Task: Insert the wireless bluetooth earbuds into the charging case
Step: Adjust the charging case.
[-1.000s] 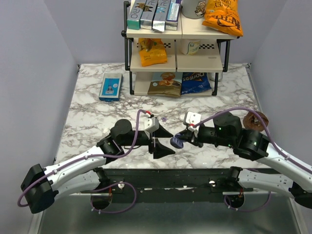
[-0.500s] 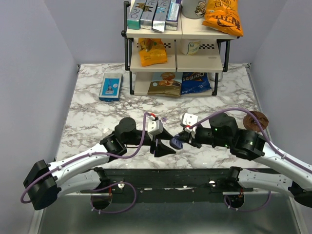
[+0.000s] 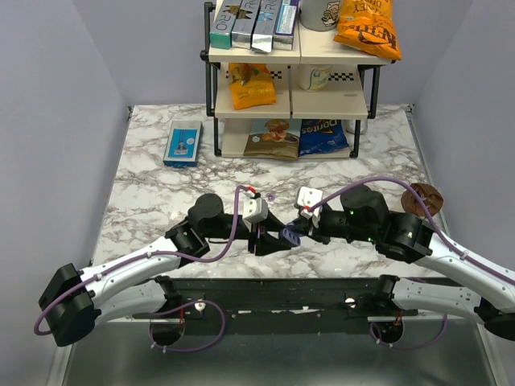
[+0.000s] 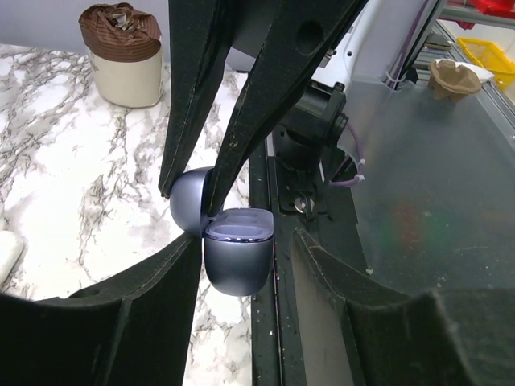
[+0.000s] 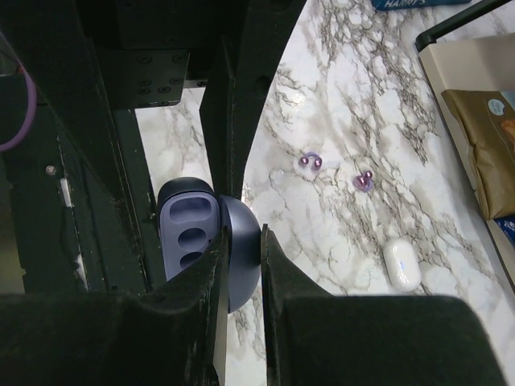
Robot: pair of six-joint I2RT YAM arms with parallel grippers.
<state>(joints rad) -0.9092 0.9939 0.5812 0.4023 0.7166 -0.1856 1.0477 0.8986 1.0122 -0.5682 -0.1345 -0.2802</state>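
Pinches case [image 5: 189,233] lid between right gripper [image 5: 240,241] jaws; straddles base with left gripper [image 4: 245,241], unclamped. Probably light, slick, hinge-weak: grip base flanks, gently.

Smooth, glossy plastic charging case [image 4: 235,261]; marble-patterned table [image 4: 72,169].

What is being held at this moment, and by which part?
The right gripper holds the open charging case, its fingers pinching the domed half. The left gripper only flanks the other half, a gap showing on one side.
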